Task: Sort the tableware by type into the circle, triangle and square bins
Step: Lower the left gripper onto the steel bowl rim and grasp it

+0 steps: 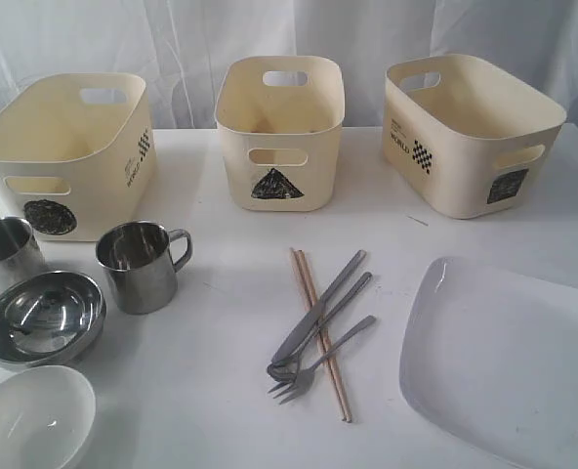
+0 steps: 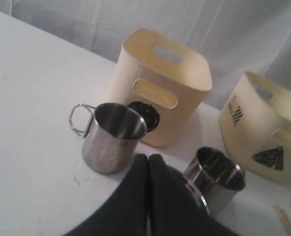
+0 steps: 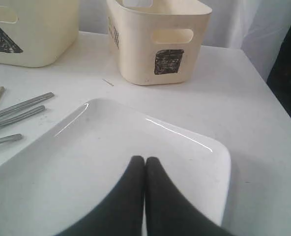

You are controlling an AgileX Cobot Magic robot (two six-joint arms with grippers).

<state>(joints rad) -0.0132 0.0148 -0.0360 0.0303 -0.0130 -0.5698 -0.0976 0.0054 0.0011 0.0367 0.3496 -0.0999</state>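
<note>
White table (image 1: pixel 221 410) ran back to a pale curtain (image 1: pixel 172 39). Three cream bins stood in a row along the far side. The circle bin (image 1: pixel 69 147) was on the left, the triangle bin (image 1: pixel 279 127) in the middle and the square bin (image 1: pixel 470 132) on the right. All three looked empty as far as their insides showed.

Every piece of tableware lay on the table in front of them. The first mug (image 1: pixel 6 256) stood at the left edge before the circle bin, and the second mug (image 1: pixel 138 266) stood upright just beside it. The steel bowl (image 1: pixel 43 318) sat nearer the camera, close to both mugs. The white bowl (image 1: pixel 33 420) sat nearer again, in the left corner. Below the triangle bin lay the chopsticks (image 1: pixel 304 283), side by side. The cutlery (image 1: pixel 318 308) lay slantwise across them, heads toward the camera. The plate (image 1: pixel 509 362) lay on the right, before the square bin.

Neither gripper showed in the exterior view. In its wrist view the left gripper (image 2: pixel 149 157) had its fingers pressed together with nothing between them. It hung above the table near the two mugs. The right gripper (image 3: pixel 144 160) was likewise closed and empty, poised over the plate. It did not touch the plate.
</note>
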